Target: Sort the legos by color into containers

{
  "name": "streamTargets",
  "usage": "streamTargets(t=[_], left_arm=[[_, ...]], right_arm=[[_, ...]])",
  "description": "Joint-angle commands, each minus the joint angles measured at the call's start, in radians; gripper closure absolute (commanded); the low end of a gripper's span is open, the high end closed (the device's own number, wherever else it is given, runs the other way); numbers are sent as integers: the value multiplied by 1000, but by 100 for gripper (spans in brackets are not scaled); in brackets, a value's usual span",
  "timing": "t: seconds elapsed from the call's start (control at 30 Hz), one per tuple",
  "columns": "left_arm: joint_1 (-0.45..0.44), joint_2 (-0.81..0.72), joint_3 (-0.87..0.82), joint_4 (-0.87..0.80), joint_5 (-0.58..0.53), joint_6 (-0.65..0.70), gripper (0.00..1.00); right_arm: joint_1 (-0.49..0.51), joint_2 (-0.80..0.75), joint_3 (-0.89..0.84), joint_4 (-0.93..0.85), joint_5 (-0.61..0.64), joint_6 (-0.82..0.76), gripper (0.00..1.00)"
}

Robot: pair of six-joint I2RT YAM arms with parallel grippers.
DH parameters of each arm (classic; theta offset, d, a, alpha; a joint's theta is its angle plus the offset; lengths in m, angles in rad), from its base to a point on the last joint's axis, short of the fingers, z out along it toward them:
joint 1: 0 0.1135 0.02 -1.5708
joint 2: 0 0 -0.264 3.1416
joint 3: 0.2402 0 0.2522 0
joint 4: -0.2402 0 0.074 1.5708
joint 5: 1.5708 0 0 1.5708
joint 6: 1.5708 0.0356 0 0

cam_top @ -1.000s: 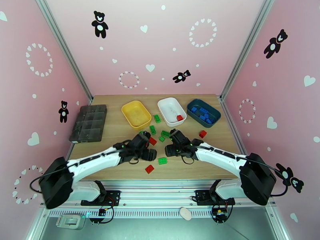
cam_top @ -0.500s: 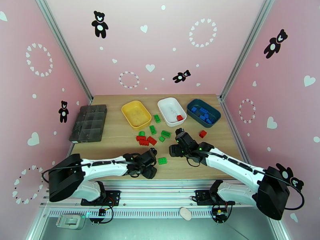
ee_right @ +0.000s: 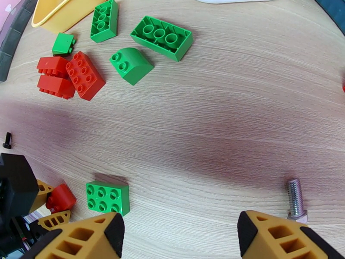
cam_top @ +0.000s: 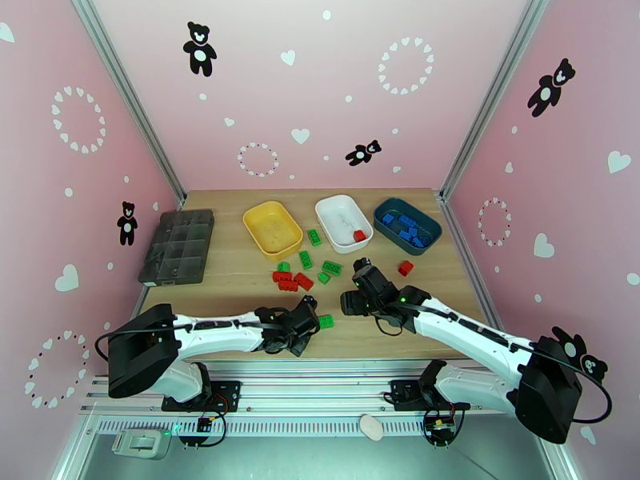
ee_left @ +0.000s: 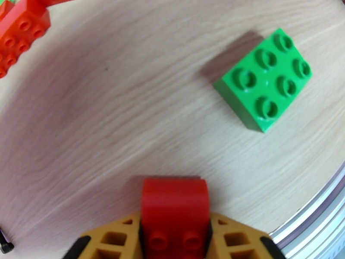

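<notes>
My left gripper (cam_top: 302,328) is low over the table's front and shut on a small red lego (ee_left: 174,216), seen too as the red lego (ee_right: 61,197) in the right wrist view. A green lego (ee_left: 264,79) lies just right of it. My right gripper (cam_top: 356,302) hovers open over bare wood, its fingers (ee_right: 86,238) wide apart. Red legos (cam_top: 290,280) and green legos (cam_top: 330,268) lie loose mid-table. The yellow container (cam_top: 272,226), white container (cam_top: 336,214) holding one red lego (cam_top: 359,235), and teal container (cam_top: 384,208) holding blue legos (cam_top: 404,227) stand at the back.
A dark grey organizer tray (cam_top: 178,245) sits at the far left. A metal screw (ee_right: 295,198) lies by my right finger, a small black screw (ee_right: 7,140) to the left. One red lego (cam_top: 406,268) rests right of centre. The table's front edge (ee_left: 319,212) is close.
My left gripper came down toward the table's front edge and closed on the red lego lying there. The right arm shifted slightly right and stayed open.
</notes>
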Motion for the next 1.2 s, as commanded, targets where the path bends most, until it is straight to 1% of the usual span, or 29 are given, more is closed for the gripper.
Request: streamTargets(t=[0.0,0.1,0.17,0.3,0.37,0.47,0.63,0.73,0.8,0.83,0.93,1.0,1.1,1.17], left_arm=[[58,-57,39,25,16,21,67],[138,-58,73,91,104,46,67],[183,-25,145,141,169,66,67],[272,106,314,184,277,81,69],[313,189,429,193,323,72,69],[360,313,613,166,365,58,69],[427,527,919,112,432,0,69],[444,650,1103,77,457,-25,68],[446,726,1213,40,451,-31,66],[447,765,1270,22,451,-34,64],[454,862,1403,-14,451,-50,55],[462,900,1464,-21,460,-66,42],[465,907,1492,-13,482,-76,27],[465,872,1462,3,484,-70,24]], right_arm=[[-21,-25,-22,35,-32,0,26],[-70,-22,-33,106,-124,3,26],[-111,-21,-33,152,-177,6,26],[-187,-5,-15,223,-251,15,26],[-230,3,2,245,-284,20,25],[-287,3,25,255,-302,32,24],[-394,-20,56,213,-303,32,22],[-446,-50,67,178,-293,25,20],[-475,-67,80,140,-279,17,20],[-488,-76,85,121,-271,12,19],[-523,-106,87,89,-256,3,18],[-537,-125,85,71,-247,-3,17],[-544,-144,85,32,-217,-15,15],[-547,-150,84,5,-182,-24,15]])
